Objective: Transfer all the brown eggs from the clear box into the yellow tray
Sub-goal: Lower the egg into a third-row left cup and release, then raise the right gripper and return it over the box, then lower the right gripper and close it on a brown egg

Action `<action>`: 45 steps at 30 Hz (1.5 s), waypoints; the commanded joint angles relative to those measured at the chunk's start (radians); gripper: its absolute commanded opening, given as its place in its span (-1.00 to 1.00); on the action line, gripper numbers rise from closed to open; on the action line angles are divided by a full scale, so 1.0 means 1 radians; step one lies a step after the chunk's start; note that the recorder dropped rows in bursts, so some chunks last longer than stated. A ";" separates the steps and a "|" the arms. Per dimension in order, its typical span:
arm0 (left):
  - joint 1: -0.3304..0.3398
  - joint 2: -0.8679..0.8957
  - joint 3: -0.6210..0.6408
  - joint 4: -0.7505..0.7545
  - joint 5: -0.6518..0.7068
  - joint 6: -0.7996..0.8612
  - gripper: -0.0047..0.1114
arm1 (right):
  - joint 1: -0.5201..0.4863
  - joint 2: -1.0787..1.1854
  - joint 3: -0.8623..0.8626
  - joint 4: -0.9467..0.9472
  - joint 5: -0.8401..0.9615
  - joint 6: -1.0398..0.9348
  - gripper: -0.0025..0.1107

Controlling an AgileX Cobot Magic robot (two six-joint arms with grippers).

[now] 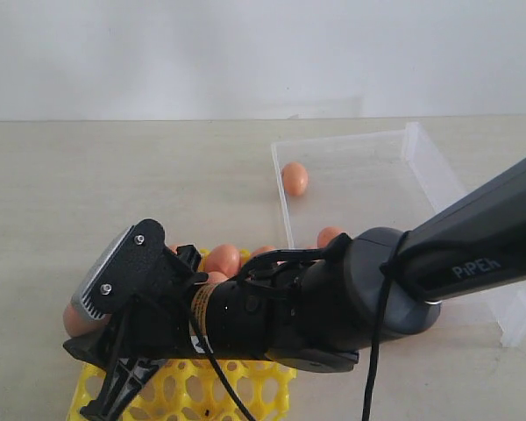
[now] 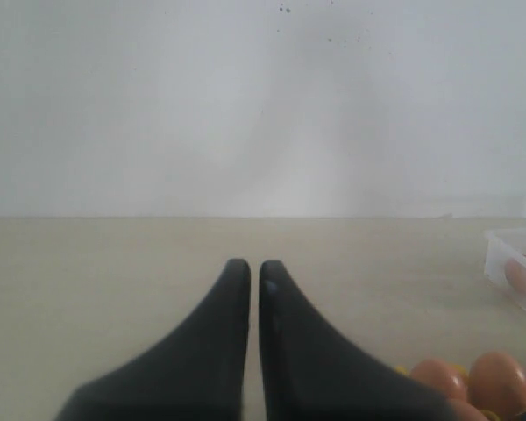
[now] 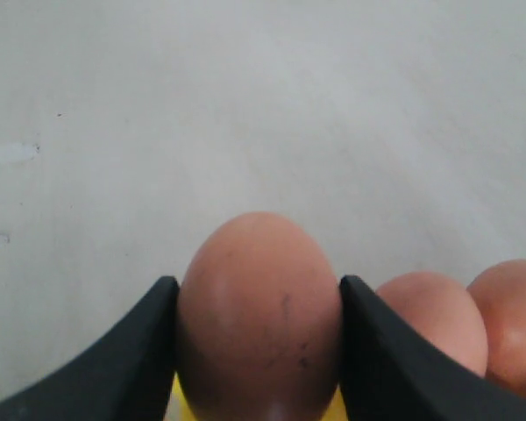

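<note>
The right gripper (image 3: 254,289) clamps one brown egg (image 3: 259,324) over the yellow tray (image 1: 184,395), where several eggs (image 1: 221,260) already sit. At least two boxed eggs (image 1: 294,179) are left in the clear box (image 1: 285,202) beside that tray. The left gripper (image 2: 248,272) is closed and empty.

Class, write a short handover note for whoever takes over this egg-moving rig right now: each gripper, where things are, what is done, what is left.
Right gripper: shut on a brown egg, over the yellow tray, not yet released.
Left gripper: shut, holding nothing.
Done: several tray eggs are in place; the arm hides the count.
Left: set this egg down, then fetch at least two from the clear box, one in the open and one partly behind the arm.
</note>
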 commanded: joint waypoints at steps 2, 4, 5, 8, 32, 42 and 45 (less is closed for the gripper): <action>0.003 -0.003 0.004 0.000 -0.005 0.003 -0.85 | 0.001 -0.002 0.005 0.007 -0.017 0.005 -0.20; 0.003 -0.003 0.004 0.000 -0.005 0.003 -0.85 | 0.001 -0.002 0.005 0.007 -0.017 0.005 0.02; 0.003 -0.003 0.004 0.000 -0.005 0.003 -0.85 | 0.001 -0.002 0.005 0.007 -0.017 0.005 0.07; 0.003 -0.003 0.004 0.000 -0.005 0.003 -0.85 | 0.001 -0.002 0.005 0.007 -0.014 0.005 0.01; 0.003 -0.003 0.004 0.000 0.001 0.003 -0.85 | -0.378 -0.390 -0.012 0.722 0.695 -0.308 -0.80; 0.003 -0.003 0.004 0.000 0.001 0.003 -0.85 | -0.616 -0.164 -0.378 0.752 1.434 -0.485 0.20; 0.003 -0.003 0.004 0.000 0.001 0.003 -0.85 | -0.608 -0.114 -0.407 0.782 1.405 -0.492 0.18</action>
